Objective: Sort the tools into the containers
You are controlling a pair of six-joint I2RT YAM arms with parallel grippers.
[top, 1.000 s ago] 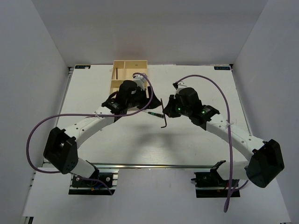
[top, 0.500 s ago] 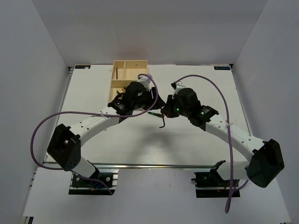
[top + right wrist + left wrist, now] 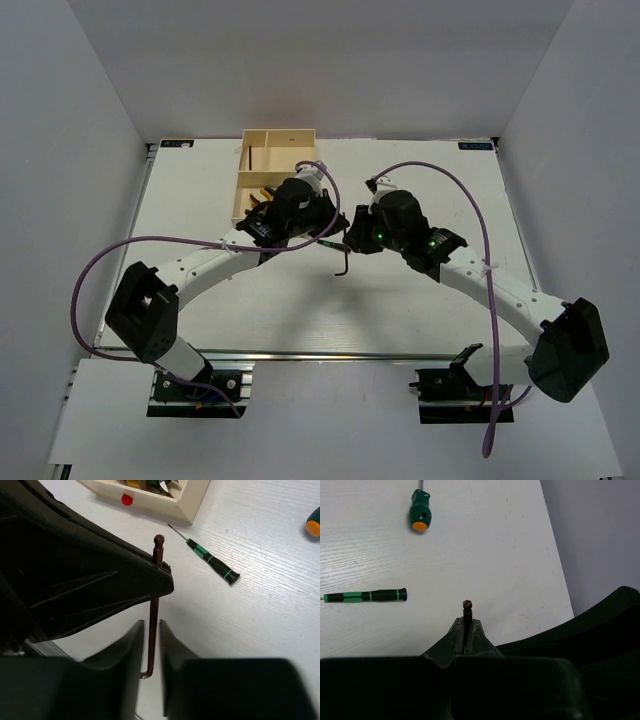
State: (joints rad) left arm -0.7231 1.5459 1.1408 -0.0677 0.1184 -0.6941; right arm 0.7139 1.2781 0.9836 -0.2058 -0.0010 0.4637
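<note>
Tray [image 3: 280, 143] sits far-left on the table [image 3: 420, 300], red dot [image 3: 127, 500] on its rim. Just right of it & nearer, the left gripper [image 3: 466, 622] has its fingers pressed together on the ball end of the hex key [image 3: 153, 611], tip poking out past them.

Key's long axis runs straight from that grip down to the right gripper [image 3: 151, 630]. Its fingers stand either side of the shank, w/ the L-bend below them. A sliver of table shows each side of the shank there, so the right one is only bracketing, not gripping.

Top view: key hangs steep btwn the two grippers, bend lowest, prob. off the table. Thin screwdriver [image 3: 367, 596] & stubby screwdriver [image 3: 420, 512] lie loose on the table, apart from both grippers.

What the next move turns on, imo: the key has one arm at each end, only the left gripping, and the tray lies left of both, so the left arm is much the nearer. Looks like a handover: right has let go, left carries the key far-left to a compartment. Risk: held only at its tip, the key may swing or slip.
</note>
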